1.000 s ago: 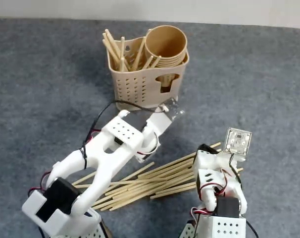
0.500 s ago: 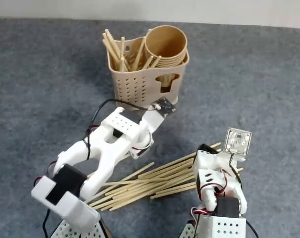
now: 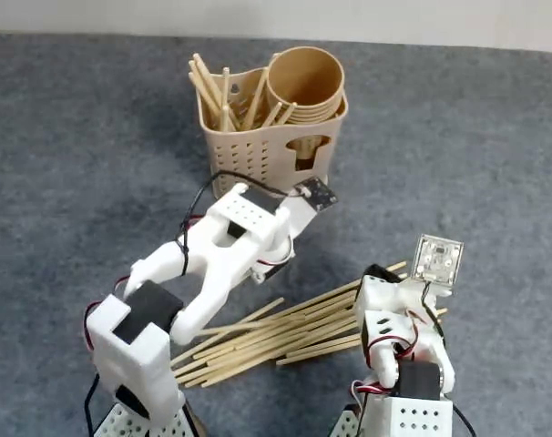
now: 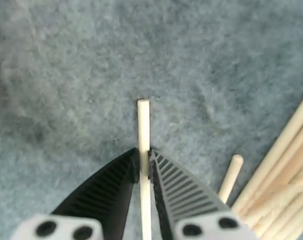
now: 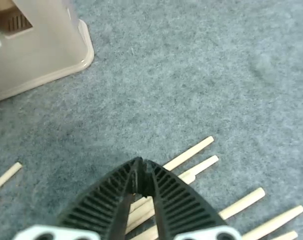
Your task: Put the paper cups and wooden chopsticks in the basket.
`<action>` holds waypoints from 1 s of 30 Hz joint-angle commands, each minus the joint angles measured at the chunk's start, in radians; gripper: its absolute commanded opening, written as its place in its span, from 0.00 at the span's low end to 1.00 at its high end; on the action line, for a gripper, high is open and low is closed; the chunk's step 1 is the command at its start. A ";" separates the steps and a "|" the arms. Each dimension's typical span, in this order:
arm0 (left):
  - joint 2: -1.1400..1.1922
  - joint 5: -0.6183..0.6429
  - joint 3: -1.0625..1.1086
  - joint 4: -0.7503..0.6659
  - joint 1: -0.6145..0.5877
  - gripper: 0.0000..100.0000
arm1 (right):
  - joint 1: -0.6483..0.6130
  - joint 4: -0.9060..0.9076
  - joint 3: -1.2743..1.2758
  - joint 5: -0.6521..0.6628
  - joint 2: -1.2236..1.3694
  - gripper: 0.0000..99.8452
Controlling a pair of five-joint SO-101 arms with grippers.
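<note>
Left jaws clamp one chopstick (image 4: 143, 122) thinly: may swivel, slip, snag basket (image 3: 249, 159) rim, upper centre. Right jaws closed, empty.

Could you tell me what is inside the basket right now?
The basket holds stacked cups in one compartment and several chopsticks standing in the other. Its wall hides their lower parts, so anything at the bottom cannot be seen.

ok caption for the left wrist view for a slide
One pale wooden chopstick pinched in the left tool over grey carpet
</note>
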 commanded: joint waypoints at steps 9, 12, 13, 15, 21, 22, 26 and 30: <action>-0.443 -0.009 -0.050 0.118 -0.012 0.01 | 0.007 -0.004 0.137 0.009 -0.016 0.01; -0.527 -0.009 -0.061 0.124 -0.012 0.01 | 0.007 -0.004 0.137 0.009 -0.016 0.01; -0.553 -0.009 -0.068 0.124 -0.013 0.01 | 0.007 -0.004 0.137 0.009 -0.016 0.01; -0.604 -0.009 -0.093 0.124 -0.016 0.01 | 0.007 -0.004 0.137 0.009 -0.016 0.01; -0.734 -0.008 -0.255 0.124 -0.022 0.01 | 0.007 -0.004 0.137 0.009 -0.016 0.01; -0.751 -0.008 -0.291 0.124 -0.022 0.01 | 0.007 -0.004 0.137 0.009 -0.016 0.01; -0.785 -0.006 -0.475 0.117 -0.022 0.01 | 0.007 -0.004 0.137 0.009 -0.016 0.01; -0.785 -0.005 -0.659 0.109 -0.022 0.01 | 0.007 -0.004 0.137 0.009 -0.016 0.01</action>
